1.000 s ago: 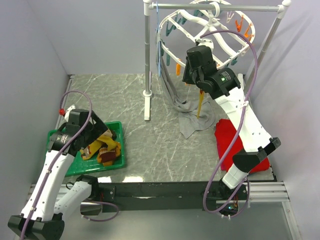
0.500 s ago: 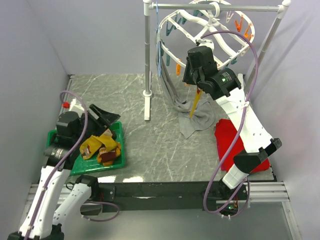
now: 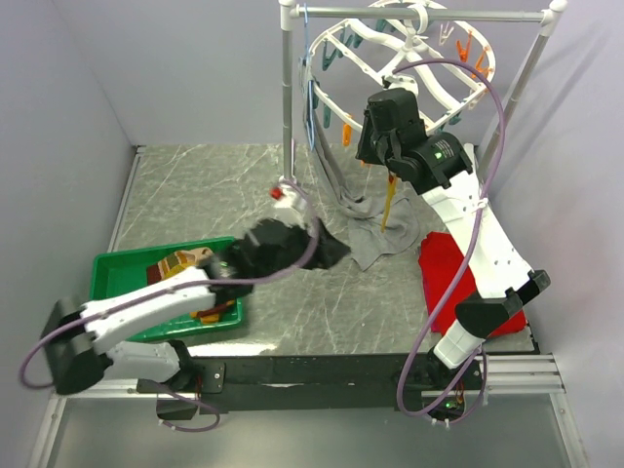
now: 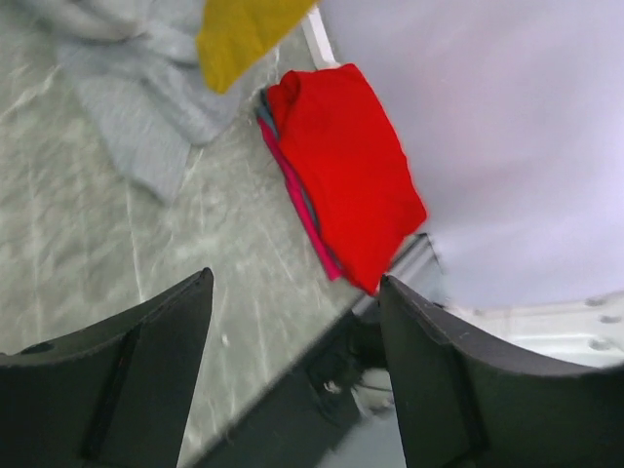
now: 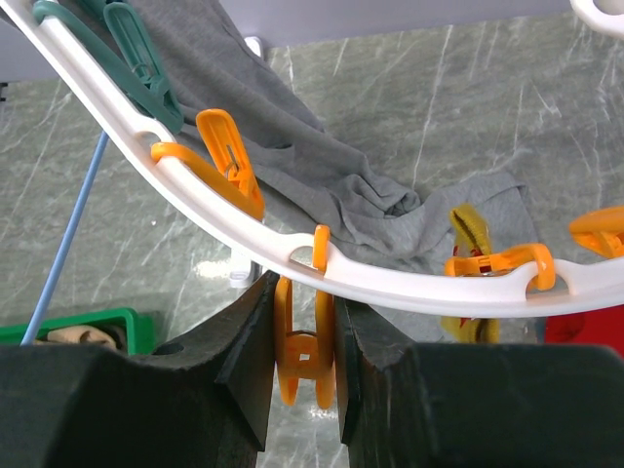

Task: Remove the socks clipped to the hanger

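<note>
The round white hanger point(image 3: 409, 54) hangs from the rail at the back right. My right gripper point(image 3: 378, 146) is up at its rim point(image 5: 409, 290), shut on an orange clip point(image 5: 304, 356) that holds no fabric I can see. A mustard sock point(image 3: 390, 200) hangs from the neighbouring orange clip point(image 5: 492, 265), and it also shows in the right wrist view point(image 5: 470, 229). My left gripper point(image 3: 327, 250) is open and empty, well above the table's middle, pointing at the red cloth point(image 4: 346, 166). Other socks point(image 3: 180, 263) lie in the green tray point(image 3: 122, 268).
A grey tank top point(image 3: 375, 229) hangs on a thin blue wire hanger point(image 3: 310, 93) and drapes onto the table. The white rail stand's pole point(image 3: 287, 97) and foot point(image 3: 288, 210) stand at the back centre. Grey walls close both sides.
My left arm has swung from over the green tray rightward to the table's middle. The hanging mustard sock swayed slightly. My right gripper stayed at the hanger rim.
</note>
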